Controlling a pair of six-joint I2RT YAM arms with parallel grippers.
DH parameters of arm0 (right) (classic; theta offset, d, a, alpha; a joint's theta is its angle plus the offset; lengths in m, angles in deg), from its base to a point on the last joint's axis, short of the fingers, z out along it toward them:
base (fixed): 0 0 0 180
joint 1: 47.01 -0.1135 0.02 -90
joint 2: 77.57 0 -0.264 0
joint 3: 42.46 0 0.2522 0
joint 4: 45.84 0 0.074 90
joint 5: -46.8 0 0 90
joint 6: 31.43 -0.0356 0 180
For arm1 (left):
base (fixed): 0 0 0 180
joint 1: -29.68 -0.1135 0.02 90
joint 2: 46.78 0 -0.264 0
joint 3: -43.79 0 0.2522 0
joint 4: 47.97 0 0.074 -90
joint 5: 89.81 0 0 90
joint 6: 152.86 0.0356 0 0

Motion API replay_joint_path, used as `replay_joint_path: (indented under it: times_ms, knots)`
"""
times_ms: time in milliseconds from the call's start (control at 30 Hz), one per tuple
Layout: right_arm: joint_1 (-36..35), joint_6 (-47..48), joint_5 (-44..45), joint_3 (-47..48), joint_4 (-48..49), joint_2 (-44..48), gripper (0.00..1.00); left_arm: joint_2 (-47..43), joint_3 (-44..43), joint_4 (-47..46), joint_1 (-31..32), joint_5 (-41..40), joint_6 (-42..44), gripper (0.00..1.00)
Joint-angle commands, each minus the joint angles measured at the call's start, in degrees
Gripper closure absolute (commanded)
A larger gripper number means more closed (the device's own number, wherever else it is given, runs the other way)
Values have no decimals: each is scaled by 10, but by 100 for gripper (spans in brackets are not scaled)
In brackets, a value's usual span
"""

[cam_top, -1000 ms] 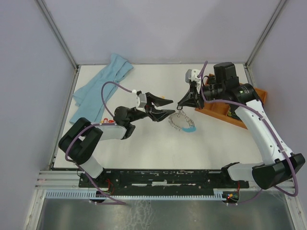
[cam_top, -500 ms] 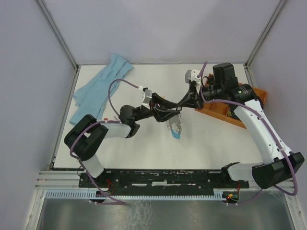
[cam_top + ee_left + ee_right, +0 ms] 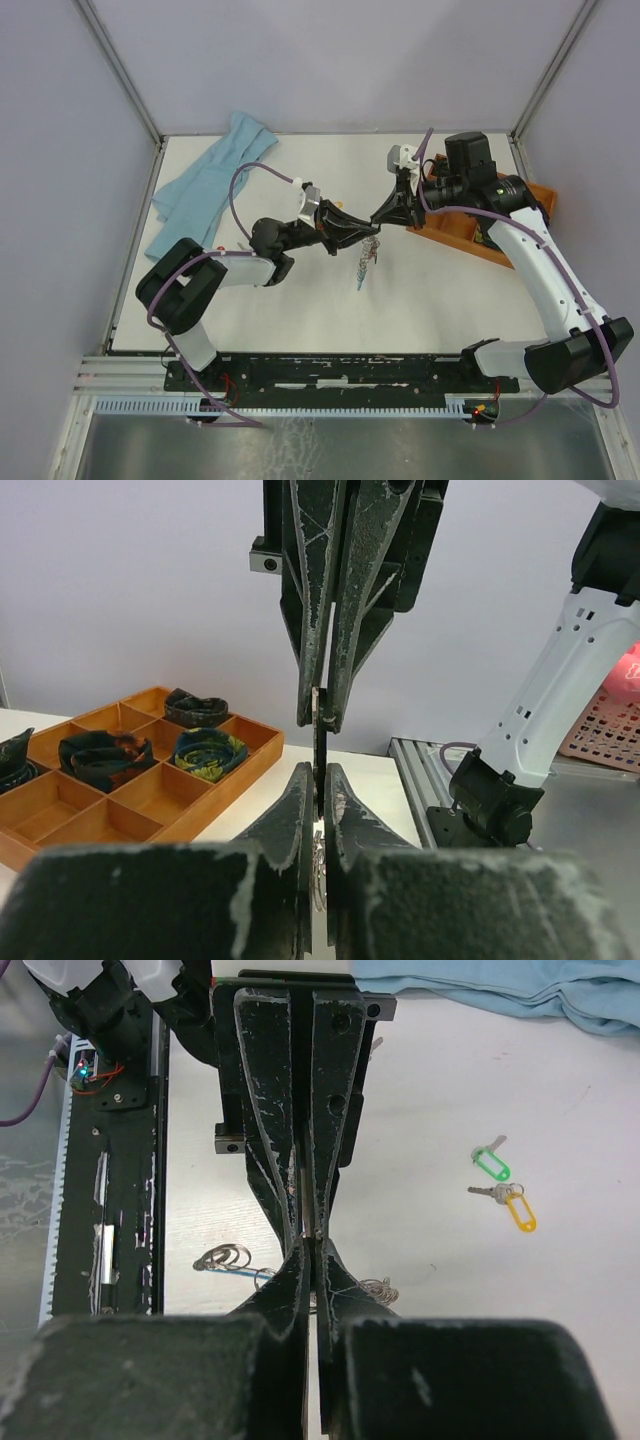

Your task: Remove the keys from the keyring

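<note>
Over the middle of the white worktop (image 3: 300, 310) the two arms meet tip to tip. The left hand (image 3: 362, 229) and the right hand (image 3: 380, 221) are each pinched narrow, almost shut, on the top of the keyring (image 3: 366, 262). The keyring hangs below them clear of the surface as a slim bunch. Its silver wire rings are strung along it from the top and its light blue stretch (image 3: 360, 284) is at the bottom. From the left wrist, a thin flat metal strip (image 3: 320, 742) shows edge-on, running from between the right hand's fingers (image 3: 345, 630) above down into the gap between the left hand's fingers (image 3: 290, 810). I cannot tell whether that strip is a key or part of the ring. Off to one side, two loose keys lie flat on the worktop close together, one with a green tag (image 3: 491, 1164) and one with a yellow tag (image 3: 520, 1210). A light blue cloth (image 3: 215, 175) lies crumpled at the far left corner. An orange tray (image 3: 150, 810) with compartments sits on the right, a few of them holding dark rolled items.
</note>
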State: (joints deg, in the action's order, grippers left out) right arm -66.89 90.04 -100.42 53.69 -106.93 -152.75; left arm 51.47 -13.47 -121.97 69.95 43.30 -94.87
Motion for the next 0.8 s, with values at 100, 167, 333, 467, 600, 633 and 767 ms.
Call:
replay_joint_path:
  times_ms: [100,167,333,467,600,633,767]
  knots:
    - [10,-64,-56,-14,72,2,63,-1,-6,-114,-1,3,-10,97]
    - [16,-103,-74,-31,108,3,54,-5,-3,-113,-1,0,-9,97]
    - [24,-184,-90,-67,191,-3,49,-19,8,-113,-2,-10,-5,97]
    - [24,-209,-99,-81,217,-6,52,-33,19,-114,-4,-23,-1,97]
    - [26,-226,-107,-88,235,-6,56,-44,30,-114,-8,-44,-1,97]
    - [26,-229,-108,-91,239,-6,57,-46,32,-113,-9,-47,-2,97]
    - [26,-241,-113,-103,255,-6,55,-54,38,-114,-10,-61,-4,97]
